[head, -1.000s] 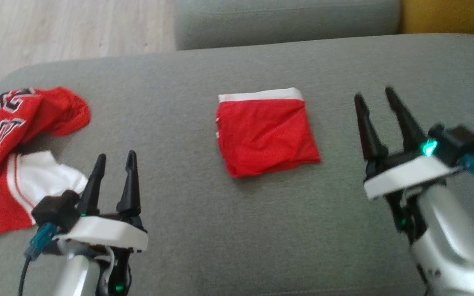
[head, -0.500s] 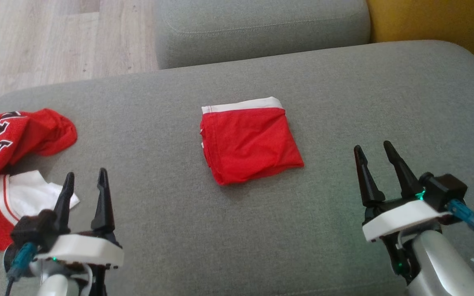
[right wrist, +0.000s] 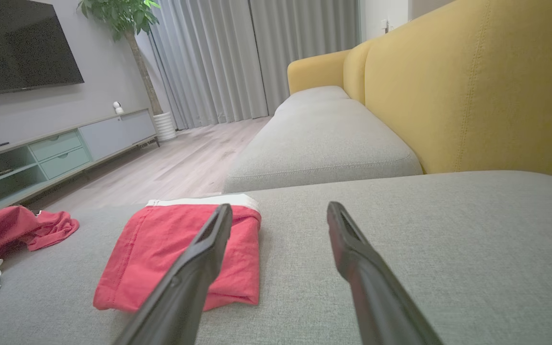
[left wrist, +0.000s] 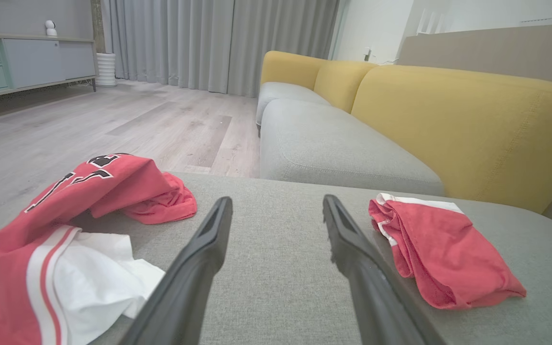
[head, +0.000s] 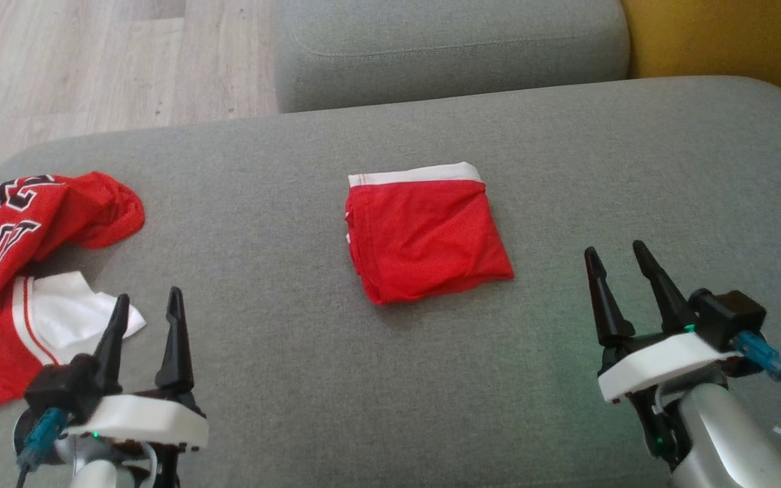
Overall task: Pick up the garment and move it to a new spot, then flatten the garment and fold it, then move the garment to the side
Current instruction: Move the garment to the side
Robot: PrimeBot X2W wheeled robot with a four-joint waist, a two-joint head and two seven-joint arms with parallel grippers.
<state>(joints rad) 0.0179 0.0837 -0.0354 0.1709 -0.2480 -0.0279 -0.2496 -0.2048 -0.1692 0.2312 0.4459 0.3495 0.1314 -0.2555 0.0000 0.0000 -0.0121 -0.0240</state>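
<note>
We see our left gripper [left wrist: 277, 201] with its two dark fingers [left wrist: 199, 258] spread wide apart. They point across the grey couch seat [left wrist: 276, 268]. To the right of the fingers lies the folded red garment [left wrist: 443, 254] with a white edge. To the left lies a crumpled red and white jersey [left wrist: 89, 191]. Farther back we see a yellow couch back [left wrist: 448, 124], a wooden floor [left wrist: 113, 120] and grey curtains [left wrist: 209, 43].
</note>
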